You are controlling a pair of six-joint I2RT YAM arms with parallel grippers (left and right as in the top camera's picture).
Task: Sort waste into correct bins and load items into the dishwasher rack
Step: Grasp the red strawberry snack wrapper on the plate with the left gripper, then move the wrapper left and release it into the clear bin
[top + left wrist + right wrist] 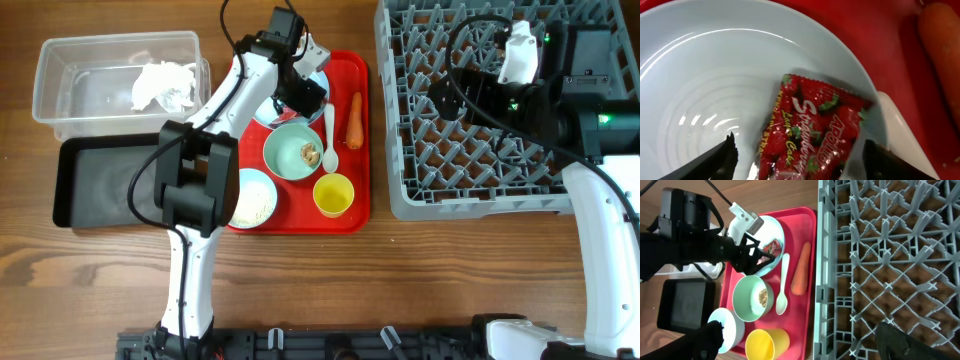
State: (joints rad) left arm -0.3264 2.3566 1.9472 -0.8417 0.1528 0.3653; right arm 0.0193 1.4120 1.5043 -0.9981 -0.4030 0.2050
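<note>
My left gripper (pixel 298 96) (pixel 802 162) is open low over the pale blue plate (pixel 715 85) at the back of the red tray. Its fingers (pixel 720 160) stand either side of the crumpled red-and-white wrapper (pixel 810 130), which lies on the plate, without touching it. The carrot (pixel 354 120) and white spoon (pixel 330 135) lie beside it. A mint-green bowl (pixel 295 152) holds a brown scrap (pixel 310 153). The pale blue bowl (pixel 252 197) holds rice. A yellow cup (pixel 333 194) stands at the front. My right gripper (pixel 455 100) (pixel 805 342) hangs open above the dishwasher rack (pixel 480 150), holding nothing.
The clear tub (pixel 70 90) at the far left holds a crumpled white tissue (pixel 165 85). The black tub (pixel 100 185) sits just in front of it. The red tray (pixel 350 210) lies between the tubs and the rack. The left arm crosses the tray's left side.
</note>
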